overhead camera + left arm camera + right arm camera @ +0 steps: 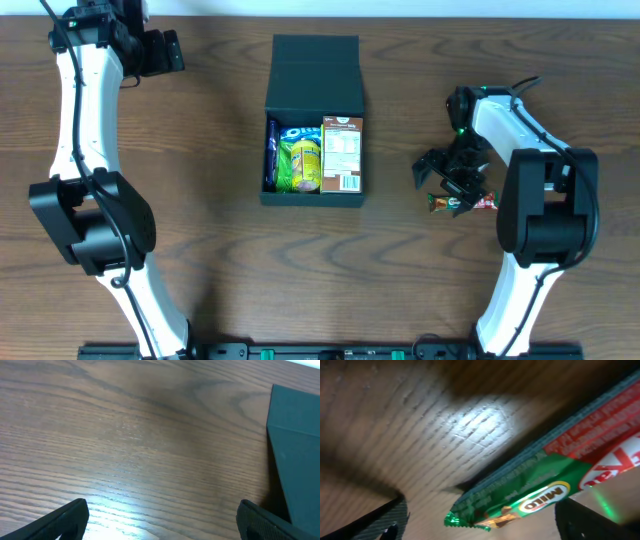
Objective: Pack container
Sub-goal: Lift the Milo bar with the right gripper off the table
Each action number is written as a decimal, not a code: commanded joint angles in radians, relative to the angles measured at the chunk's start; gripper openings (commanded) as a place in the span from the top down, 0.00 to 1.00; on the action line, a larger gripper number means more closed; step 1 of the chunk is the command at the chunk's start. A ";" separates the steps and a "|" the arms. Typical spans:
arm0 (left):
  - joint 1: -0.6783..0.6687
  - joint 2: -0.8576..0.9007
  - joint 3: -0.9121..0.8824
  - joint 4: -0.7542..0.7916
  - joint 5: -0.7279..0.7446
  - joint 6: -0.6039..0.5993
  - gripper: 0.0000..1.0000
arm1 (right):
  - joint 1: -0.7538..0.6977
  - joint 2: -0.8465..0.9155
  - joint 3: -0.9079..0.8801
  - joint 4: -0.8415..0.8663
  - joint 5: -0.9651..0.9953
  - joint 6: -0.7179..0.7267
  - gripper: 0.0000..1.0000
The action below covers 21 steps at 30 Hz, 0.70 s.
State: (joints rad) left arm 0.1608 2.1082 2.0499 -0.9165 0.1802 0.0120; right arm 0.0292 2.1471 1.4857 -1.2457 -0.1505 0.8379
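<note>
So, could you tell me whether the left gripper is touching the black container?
Apart. The overhead view shows the left gripper well off to one side of the container, with a wide strip of bare table between them.

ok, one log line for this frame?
right gripper: open, over Milo bar on table | left gripper: open, empty | container: lid open, partly filled

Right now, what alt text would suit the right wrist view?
A green and red Milo bar lies diagonally on the wood table, close under the camera. The right hand is open, its dark fingertips at the two bottom corners, either side of the bar's crimped end.
</note>
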 commanded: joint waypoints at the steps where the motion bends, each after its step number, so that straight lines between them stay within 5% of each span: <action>1: 0.002 -0.003 -0.007 -0.003 0.004 0.011 0.04 | 0.011 -0.016 -0.011 0.010 0.035 0.022 0.10; 12: 0.002 -0.003 -0.007 -0.021 0.003 0.011 0.04 | 0.011 -0.067 -0.016 0.072 0.082 -0.010 0.12; 21: 0.002 -0.003 -0.007 -0.014 0.004 0.011 0.05 | -0.005 -0.423 -0.283 0.248 0.104 -0.033 0.06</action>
State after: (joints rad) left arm 0.1608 2.1082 2.0499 -0.9337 0.1802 0.0120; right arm 0.0292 1.8275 1.3052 -1.0294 -0.0601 0.8131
